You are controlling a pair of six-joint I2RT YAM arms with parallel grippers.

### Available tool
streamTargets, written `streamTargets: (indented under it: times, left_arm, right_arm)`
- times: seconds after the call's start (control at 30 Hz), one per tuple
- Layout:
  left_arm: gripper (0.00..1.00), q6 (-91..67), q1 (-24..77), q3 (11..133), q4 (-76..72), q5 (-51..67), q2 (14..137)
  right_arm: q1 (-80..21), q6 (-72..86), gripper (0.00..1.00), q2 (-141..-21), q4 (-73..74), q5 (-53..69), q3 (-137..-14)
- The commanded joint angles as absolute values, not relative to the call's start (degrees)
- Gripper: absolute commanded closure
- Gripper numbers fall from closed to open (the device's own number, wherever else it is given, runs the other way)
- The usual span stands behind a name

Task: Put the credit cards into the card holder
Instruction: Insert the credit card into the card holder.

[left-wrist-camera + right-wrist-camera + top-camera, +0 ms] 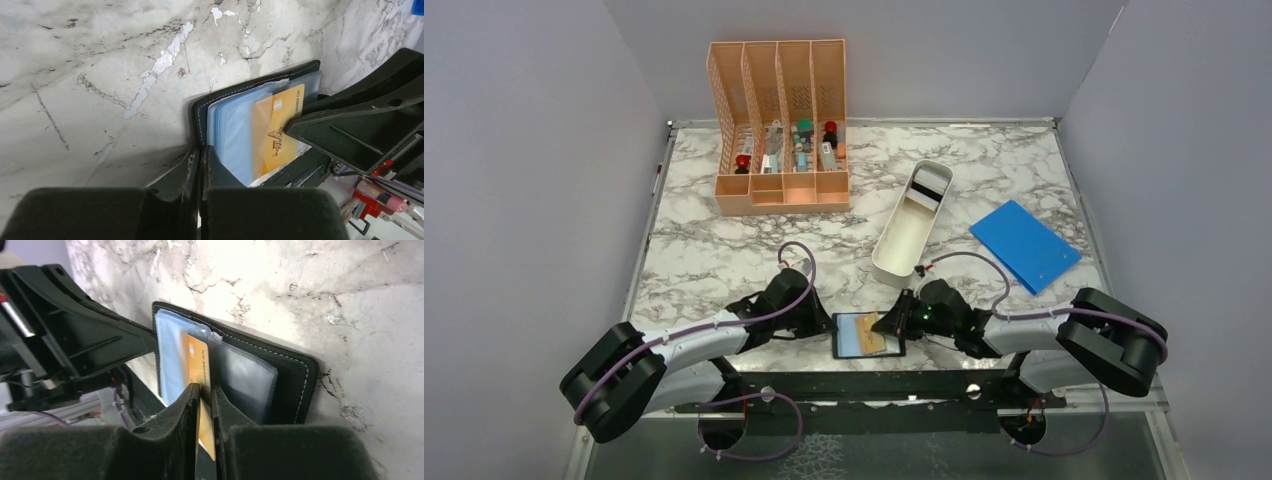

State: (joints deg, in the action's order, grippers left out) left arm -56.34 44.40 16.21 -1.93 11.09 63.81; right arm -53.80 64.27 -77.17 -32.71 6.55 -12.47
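Top external view: at the near edge of the grey-veined marble-patterned table (724, 250), the left gripper (822, 322) was seen clenched. Its fingertips appeared to be pinched on the left border of the small black stitched folding card holder (869, 335), which was laid open and flat between the two arms. A thin gold plastic card (277, 132) marked VIP was found partly slid under one of the holder's clear plastic sleeves, its right-hand side left outside the pocket. A bluish pane was seen just left of it; whether that was a card or only a sleeve could not be told. The gold card's free end was flanked by the fingers of the right gripper (205, 389), but whether it was pinched or already let go could not be told. Farther right, a long white oblong plastic tray (894, 250) was seen, with a white dark-striped card (929, 188) at its far end. The task was therefore judged part-done: one card needed pushing home, and at least one more remained to be fetched.
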Motion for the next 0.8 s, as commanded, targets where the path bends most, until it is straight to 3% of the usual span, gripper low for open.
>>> streamTargets:
  times: [0.0,0.3,0.77]
  left_arm:
    - [0.98,-56.6,45.1,15.4,-4.1,12.1,64.0]
    - [1.0,-56.9,45.2,15.1,-4.1,12.0,63.2]
    - [0.99,-57.7,45.4,15.1,-4.4,12.3,62.4]
  right_arm:
    - [-54.7,60.9,0.76,-76.0,-20.7,2.5,-15.3]
    - [-54.7,57.3,0.5,-71.5,-9.5,1.1,-15.6]
    - [-55.5,58.8,0.54,-75.8,-19.1,7.7,-16.2]
